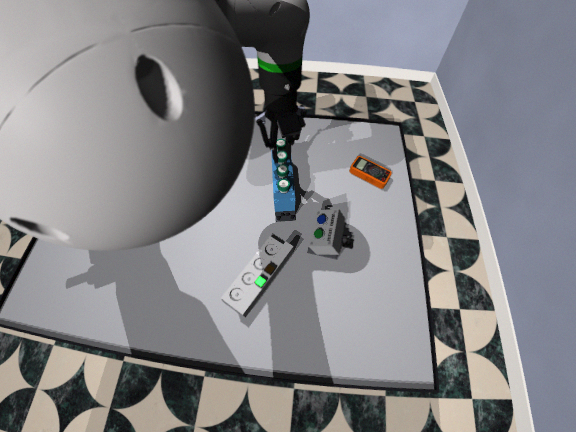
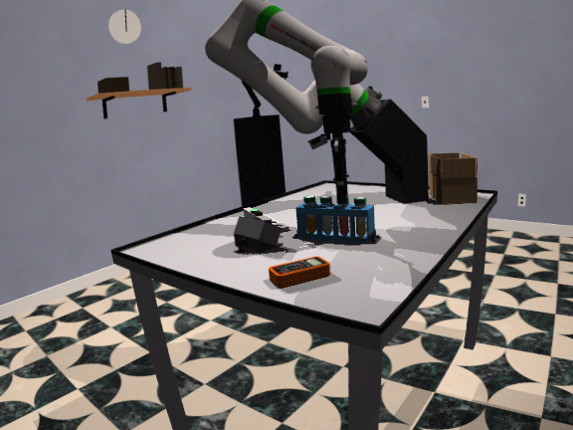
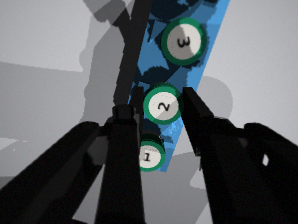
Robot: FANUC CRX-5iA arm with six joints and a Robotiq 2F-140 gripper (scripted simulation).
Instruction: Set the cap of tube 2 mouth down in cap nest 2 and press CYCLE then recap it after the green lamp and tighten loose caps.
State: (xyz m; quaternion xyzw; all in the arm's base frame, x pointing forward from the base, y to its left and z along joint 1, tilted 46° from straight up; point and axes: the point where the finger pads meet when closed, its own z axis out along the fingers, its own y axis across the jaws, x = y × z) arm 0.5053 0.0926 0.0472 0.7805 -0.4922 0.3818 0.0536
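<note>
The cap marked 2 (image 3: 163,106) sits on its tube in the blue decapping station (image 2: 336,222), and the gripper (image 3: 161,112) has its jaws open on either side of that cap, one black finger (image 3: 199,116) close to its right rim. Four green-ringed caps show in the top view, all on their tubes in a row; the wrist view catches three, with cap 1 (image 3: 150,156) partly behind the left finger and cap 3 (image 3: 183,42) further along. The cap tray (image 1: 251,288) lies near the station's end with four round nests, none holding a cap, and two lamps: the green lamp (image 1: 260,281) lit, the other dark. Just beside the tray stands the key housing (image 1: 331,241) with one blue key (image 1: 321,218) and one green key (image 1: 318,232). An orange multimeter (image 1: 370,171) lies well apart. The grey desk (image 2: 209,254) has a black edge, and a cardboard box (image 2: 453,177) stands on its far corner. The floor is chequered; the wall carries one shelf (image 2: 138,93) and one clock (image 2: 124,27).
</note>
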